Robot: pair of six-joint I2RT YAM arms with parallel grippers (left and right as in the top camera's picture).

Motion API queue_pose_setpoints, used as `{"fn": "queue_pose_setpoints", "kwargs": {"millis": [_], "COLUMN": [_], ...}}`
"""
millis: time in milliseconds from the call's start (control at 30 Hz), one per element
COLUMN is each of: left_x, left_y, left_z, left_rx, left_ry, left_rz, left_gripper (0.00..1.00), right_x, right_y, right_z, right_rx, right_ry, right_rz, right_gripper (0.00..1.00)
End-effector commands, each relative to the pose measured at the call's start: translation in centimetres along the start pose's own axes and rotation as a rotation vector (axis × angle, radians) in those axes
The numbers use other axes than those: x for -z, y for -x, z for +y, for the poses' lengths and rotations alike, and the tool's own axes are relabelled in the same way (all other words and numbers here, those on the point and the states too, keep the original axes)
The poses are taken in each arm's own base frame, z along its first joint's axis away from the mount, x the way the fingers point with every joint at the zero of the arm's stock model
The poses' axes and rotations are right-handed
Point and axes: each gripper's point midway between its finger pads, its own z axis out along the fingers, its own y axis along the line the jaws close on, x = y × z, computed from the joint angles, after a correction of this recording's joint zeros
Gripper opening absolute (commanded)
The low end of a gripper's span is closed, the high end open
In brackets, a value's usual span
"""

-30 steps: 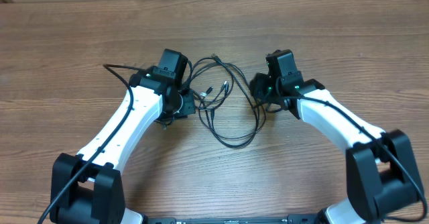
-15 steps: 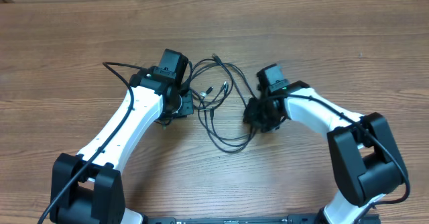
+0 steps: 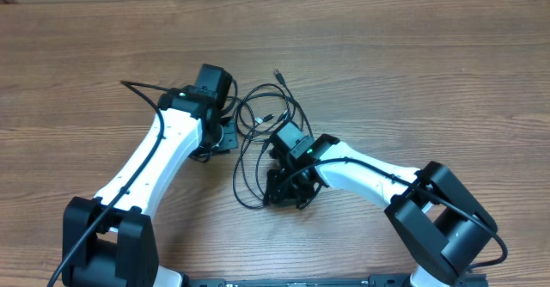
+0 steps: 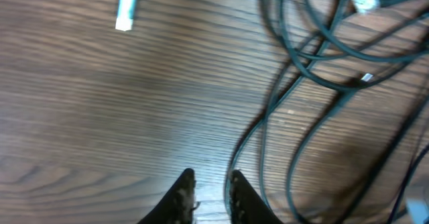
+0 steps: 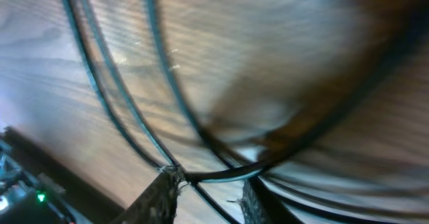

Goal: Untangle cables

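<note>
Overhead shows you the cables [image 3: 262, 141] looped loosely on the bench [image 3: 430, 72]; limp and light, so pinch one strand. Right tool [image 5: 208, 194] narrow on a cord, left tool [image 4: 209, 190] narrow, empty

Looked over all three views and honestly couldn't read a thing: no text, labels, brand marks, numbers or signs showed up anywhere, not even close to the fingers.
</note>
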Motion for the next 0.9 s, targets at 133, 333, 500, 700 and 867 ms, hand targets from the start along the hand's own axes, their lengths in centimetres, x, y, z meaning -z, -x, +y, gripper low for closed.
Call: {"fn": "queue_pose_setpoints", "kwargs": {"millis": [133,333,500,700,867], "left_x": [-0.3,-0.4,-0.3,0.2,-0.1], "left_y": [0.2,-0.3,-0.5,-0.9,-1.0], "left_z": [2.3,0.0,-2.8,-8.0,-11.4], "left_rx": [0.028,0.006,-0.037,-0.094,-0.113], "left_ry": [0.078,-0.016,-0.070,-0.195,-0.249], "left_rz": [0.003,0.023,0.001,-0.042,-0.085], "left_gripper": [0.25,0.40,0.38,0.33,0.33], "right_x": [1.0,8.2,11.6,15.8,17.7], "right_y": [-0.9,4.4,8.4,10.8,10.7], "right_z": [3.0,1.1,-5.1,-14.7,-19.3], "right_rx": [0.130,0.068,-0.101,-0.325,-0.440], "right_ry": [0.126,0.155,0.113,-0.040,-0.118], "right_rz": [0.053,-0.099,-0.225,-0.375,-0.421], "right_gripper": [0.21,0.40,0.76,1.00,1.00]}}
